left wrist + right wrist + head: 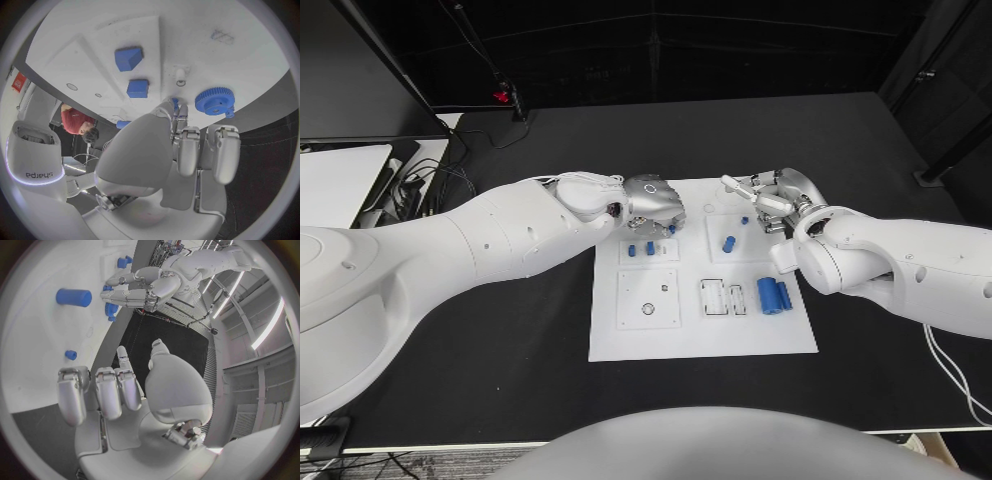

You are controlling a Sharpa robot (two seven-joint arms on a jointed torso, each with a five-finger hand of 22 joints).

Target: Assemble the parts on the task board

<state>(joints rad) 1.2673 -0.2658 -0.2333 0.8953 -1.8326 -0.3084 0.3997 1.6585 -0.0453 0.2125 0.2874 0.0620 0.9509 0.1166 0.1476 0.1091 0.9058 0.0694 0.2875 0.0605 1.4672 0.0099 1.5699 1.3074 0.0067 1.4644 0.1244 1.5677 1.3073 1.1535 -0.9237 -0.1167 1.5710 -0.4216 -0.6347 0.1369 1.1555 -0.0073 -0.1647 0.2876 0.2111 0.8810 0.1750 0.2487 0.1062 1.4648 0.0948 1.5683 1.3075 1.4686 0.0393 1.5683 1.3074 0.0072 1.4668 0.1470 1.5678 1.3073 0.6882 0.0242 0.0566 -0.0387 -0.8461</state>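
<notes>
The left hand [651, 203] is held with fingers curled over the blue gear [214, 100], at the task board's [689, 335] upper left; whether it is gripped cannot be told. The right hand [773, 202] is spread, empty. The gear is judged light and rigid, best pinched by its toothed rim.

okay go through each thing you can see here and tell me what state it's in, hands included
Left silver hand: over the white task board's far edge, fingers by the blue toothed gear; grip unclear.
Right silver hand: open, holding nothing.
Blue gear: flat on the board.
Two blue cylinders: lying side by side.
Blue peg: lying loose.
</notes>
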